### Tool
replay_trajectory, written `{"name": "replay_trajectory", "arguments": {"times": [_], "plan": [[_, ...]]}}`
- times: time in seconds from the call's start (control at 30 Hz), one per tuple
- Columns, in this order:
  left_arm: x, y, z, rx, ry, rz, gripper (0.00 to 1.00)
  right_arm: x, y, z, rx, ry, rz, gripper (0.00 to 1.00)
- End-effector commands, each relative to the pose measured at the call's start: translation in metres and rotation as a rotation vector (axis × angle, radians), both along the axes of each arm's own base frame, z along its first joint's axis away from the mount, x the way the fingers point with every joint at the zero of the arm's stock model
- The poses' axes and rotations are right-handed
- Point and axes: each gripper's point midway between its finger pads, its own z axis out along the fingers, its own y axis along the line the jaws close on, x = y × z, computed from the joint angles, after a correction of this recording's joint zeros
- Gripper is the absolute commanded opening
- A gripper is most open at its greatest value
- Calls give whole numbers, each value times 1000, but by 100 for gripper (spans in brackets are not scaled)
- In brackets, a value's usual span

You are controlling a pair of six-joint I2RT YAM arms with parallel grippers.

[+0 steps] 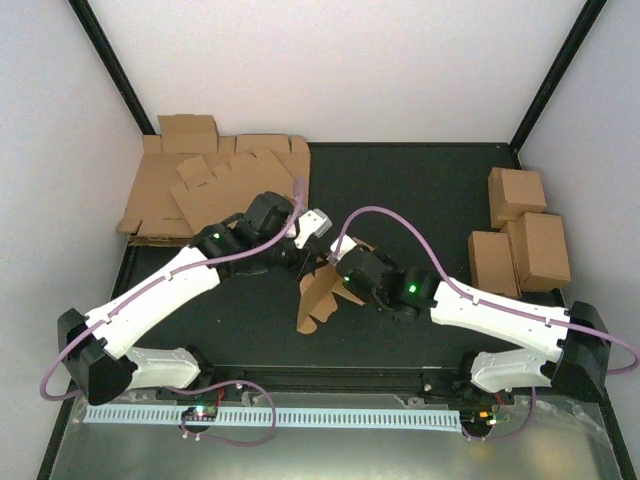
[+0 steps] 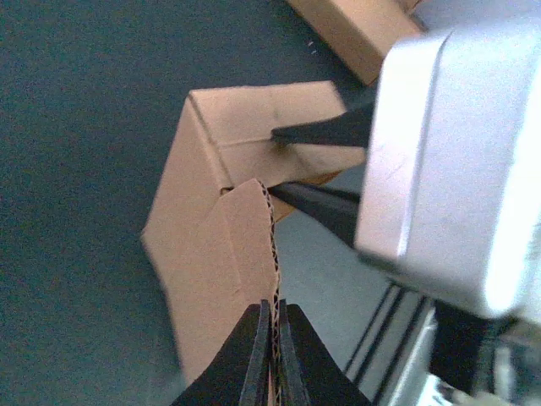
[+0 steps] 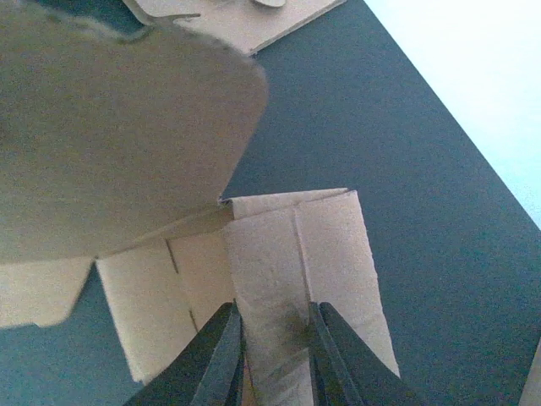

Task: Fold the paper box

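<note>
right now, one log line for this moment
left gripper: shut on box edge | right gripper: astride box flap, grip unclear | box: partly folded

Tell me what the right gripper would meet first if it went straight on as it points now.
The paper box: one panel lies directly ahead of the right gripper, between its open jaws. How near is unclear.

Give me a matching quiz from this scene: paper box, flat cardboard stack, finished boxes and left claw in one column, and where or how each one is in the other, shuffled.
1. paper box
2. flat stack
3. finished boxes
4. left claw

A. far-left corner
B. right side
C. shut on the paper box's edge
D. centre

Pairs: 1-D, 2-A, 3-B, 4-C
</note>
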Motion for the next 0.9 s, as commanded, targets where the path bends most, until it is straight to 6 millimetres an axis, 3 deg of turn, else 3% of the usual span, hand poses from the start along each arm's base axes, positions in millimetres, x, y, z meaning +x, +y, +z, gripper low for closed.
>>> {"name": "replay_trajectory", "arguments": {"times": [0.0, 0.3, 0.6, 0.67, 0.87], "plan": [[-10, -18, 78, -242, 5, -91, 5, -4, -12, -15, -62, 12, -19, 23], [-7, -12, 110, -357, 179, -96, 5, -13, -1, 0, 46, 30, 46, 28], [-15, -8, 76, -299, 456, -63, 2, -13, 6, 13, 186, -13, 50, 39], [-14, -8, 76, -310, 453, -52, 2, -12, 7, 16, 197, -23, 51, 45], [-12, -7, 83, -344, 443, -36, 2, -8, 3, 5, 114, -19, 22, 46]]}}
